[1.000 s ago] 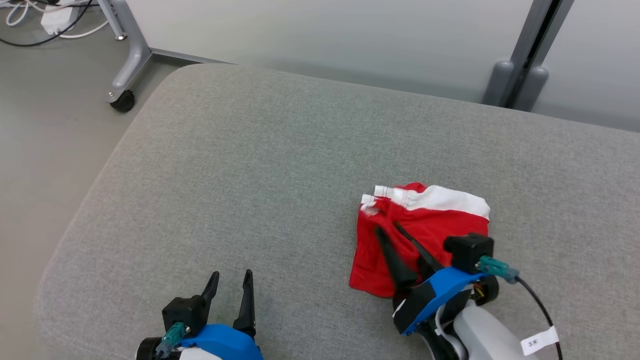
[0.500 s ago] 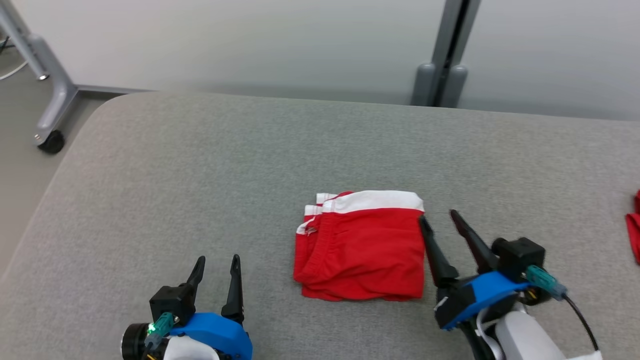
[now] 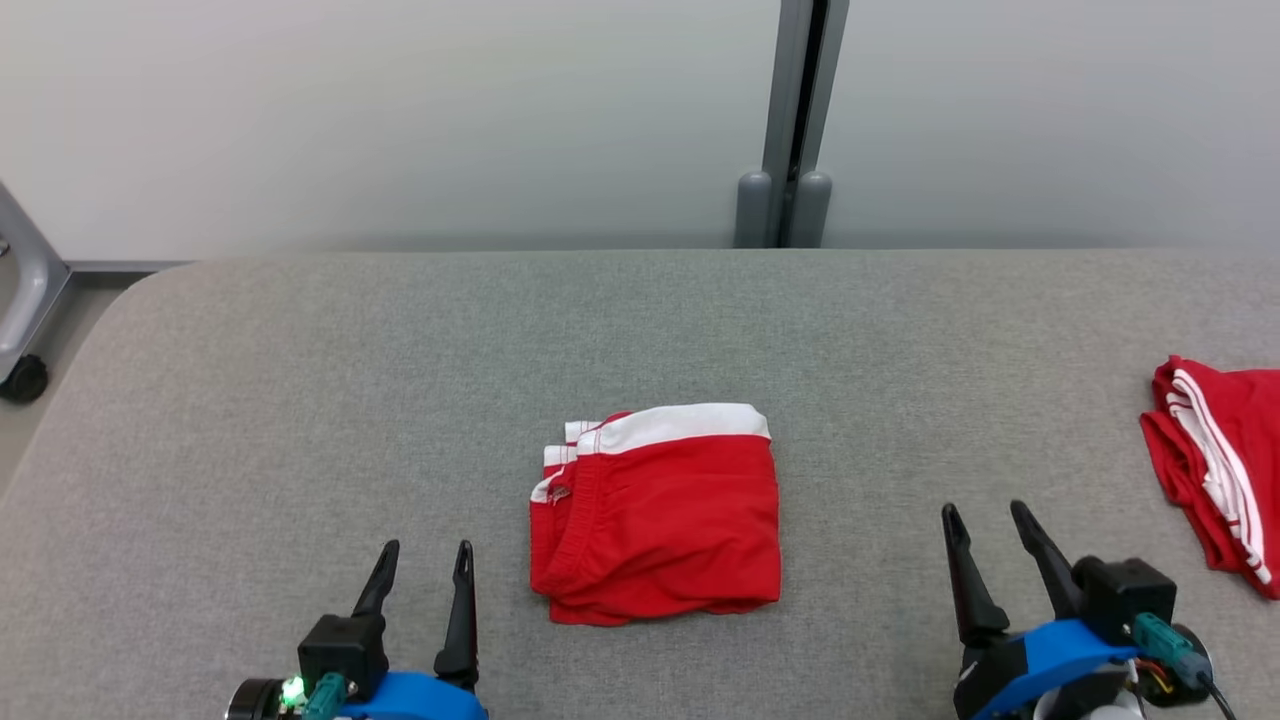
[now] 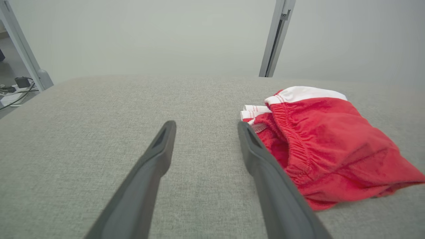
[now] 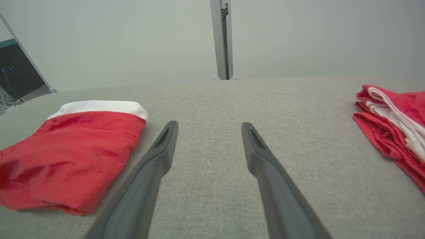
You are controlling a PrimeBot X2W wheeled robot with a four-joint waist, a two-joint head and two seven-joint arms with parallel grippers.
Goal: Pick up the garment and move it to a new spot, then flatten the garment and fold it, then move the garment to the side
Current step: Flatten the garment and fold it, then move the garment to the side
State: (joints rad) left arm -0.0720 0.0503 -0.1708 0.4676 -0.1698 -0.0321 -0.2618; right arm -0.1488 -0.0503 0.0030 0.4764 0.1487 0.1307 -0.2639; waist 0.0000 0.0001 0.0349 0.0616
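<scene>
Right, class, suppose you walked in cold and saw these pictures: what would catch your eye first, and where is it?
The folded red garment with a white band lies in the middle of the grey padded surface, bright against it. A second red garment with white stripes lies at the surface's right edge. The left gripper and right gripper stand open and empty, one on each side of the folded piece, apart from it.

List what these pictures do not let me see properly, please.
Second garment: head and right wrist views, cut off by the right edge.
Folded garment: lower layers hidden under the top layer; in the left wrist view a finger covers part of its left edge.
Left gripper and right gripper: head view, bodies cut off by the bottom edge.
Wheel: head view, its frame cut off by the left edge.
</scene>
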